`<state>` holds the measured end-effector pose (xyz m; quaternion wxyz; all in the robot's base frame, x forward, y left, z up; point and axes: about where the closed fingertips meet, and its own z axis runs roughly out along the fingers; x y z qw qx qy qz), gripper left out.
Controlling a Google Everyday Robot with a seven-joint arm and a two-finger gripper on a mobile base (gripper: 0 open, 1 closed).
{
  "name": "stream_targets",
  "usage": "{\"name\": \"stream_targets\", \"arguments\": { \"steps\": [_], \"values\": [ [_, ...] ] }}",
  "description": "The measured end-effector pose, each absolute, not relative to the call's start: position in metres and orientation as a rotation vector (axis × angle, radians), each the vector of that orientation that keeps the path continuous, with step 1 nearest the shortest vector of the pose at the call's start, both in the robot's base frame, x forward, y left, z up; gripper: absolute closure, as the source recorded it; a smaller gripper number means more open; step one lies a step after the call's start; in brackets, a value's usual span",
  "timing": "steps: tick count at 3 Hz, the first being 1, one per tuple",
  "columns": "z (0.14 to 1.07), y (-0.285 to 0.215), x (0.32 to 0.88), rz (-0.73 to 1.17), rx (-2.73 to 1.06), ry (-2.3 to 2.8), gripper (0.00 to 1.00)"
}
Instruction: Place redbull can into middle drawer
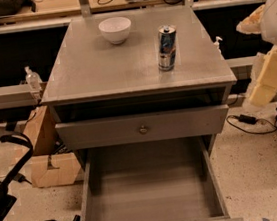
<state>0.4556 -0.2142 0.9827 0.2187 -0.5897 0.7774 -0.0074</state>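
Observation:
The redbull can (pixel 167 47) stands upright on the right part of the grey cabinet top (pixel 88 73), blue and silver with a silver top. The middle drawer (pixel 149 197) is pulled wide open below, a deep grey box with a bare plank floor. Above it is a shallower drawer front with a small brass knob (pixel 143 129), slightly out. My gripper itself is in view. Its cream fingers and white body show at the right edge, beside the cabinet and apart from the can.
A white bowl (pixel 115 29) sits at the back left of the cabinet top. A cardboard box (pixel 52 168) and cables lie on the floor to the left. A black cable and plug (pixel 245 119) lie to the right. Shelving runs behind.

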Motion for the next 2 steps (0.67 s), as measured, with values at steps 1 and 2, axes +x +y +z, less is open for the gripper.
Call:
{"name": "stream_targets", "arguments": {
  "steps": [1,2],
  "values": [
    [0.971,-0.238,0.513,0.130,-1.407,1.930,0.00],
    [0.983,-0.243,0.556,0.200,-1.236,1.704,0.00]
  ]
}}
